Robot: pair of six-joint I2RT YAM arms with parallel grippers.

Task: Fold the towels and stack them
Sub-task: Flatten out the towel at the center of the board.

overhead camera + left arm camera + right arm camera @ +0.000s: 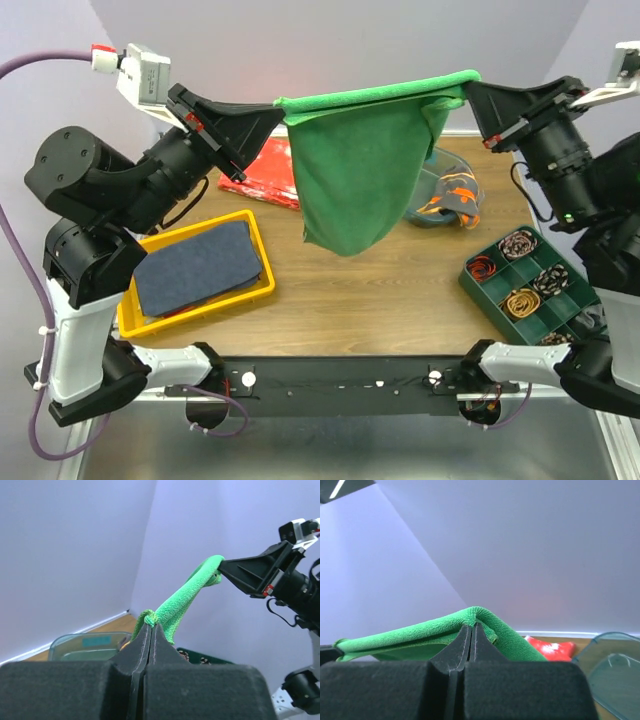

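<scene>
Pressed-together fingers of the left gripper [150,626] fill the front of its wrist view, pinching one top corner of the green towel [355,170]. The right gripper [472,626] is closed in the same way on the opposite corner. Between the two tools the top edge runs taut and nearly level. The body of the cloth hangs below and between them as a gathered pouch, clear of the table [370,290]. Below the left gripper a yellow tray [256,292] holds a folded navy towel [200,265]. A red cloth [265,170] lies under that gripper's tip. Below the right gripper a grey-and-orange towel [450,200] sits at a clear tub [440,165]; whether inside or draped over it cannot be told. The step in hand appears to be spreading the towel before laying it down. To do it well, both tools should hold equal height and tension and descend together, so the lower hem meets the bare wood between them first. Each pinch sits at the very edge, so a hard outward pull risks slipping a corner.
</scene>
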